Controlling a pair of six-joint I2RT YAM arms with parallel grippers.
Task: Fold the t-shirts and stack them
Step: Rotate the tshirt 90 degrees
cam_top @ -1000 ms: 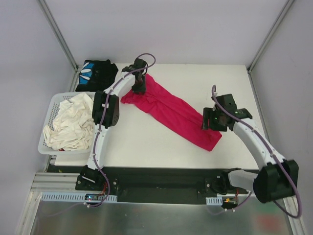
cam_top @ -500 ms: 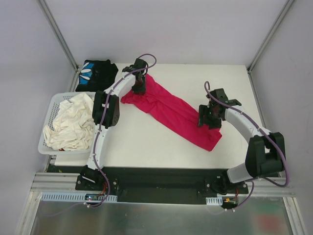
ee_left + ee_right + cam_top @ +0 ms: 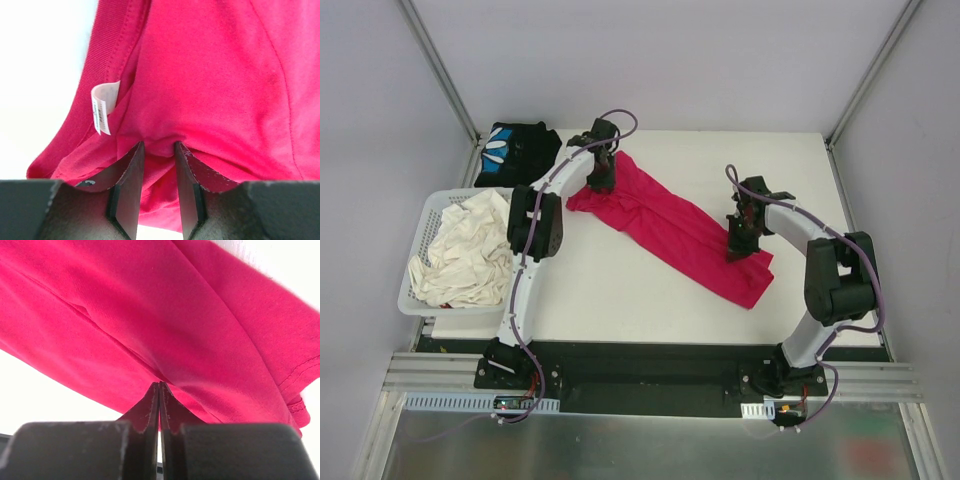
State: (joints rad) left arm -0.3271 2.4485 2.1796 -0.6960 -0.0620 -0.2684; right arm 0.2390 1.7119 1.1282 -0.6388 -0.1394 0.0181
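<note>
The magenta-red t-shirt (image 3: 670, 225) lies stretched in a long diagonal band across the table, collar end far left, hem end near right. My left gripper (image 3: 601, 180) stands at the collar end, part open with a bunched fold of the red cloth (image 3: 215, 75) between its fingers (image 3: 159, 147); a white label (image 3: 103, 112) shows by the neckband. My right gripper (image 3: 737, 245) is at the hem end, jaws pressed together (image 3: 159, 384) with the red cloth (image 3: 200, 315) creasing into their tips. The black t-shirt (image 3: 518, 152) with a blue-and-white print lies folded at the table's far left corner.
A white lattice basket (image 3: 425, 215) holding crumpled white cloth (image 3: 465, 250) stands off the table's left edge beside the left arm. Grey walls and metal frame posts close in the table at the back and sides.
The right arm swung inward toward the shirt's hem end and its jaws went from wide open to shut there. The left arm and the collar end stayed put.
</note>
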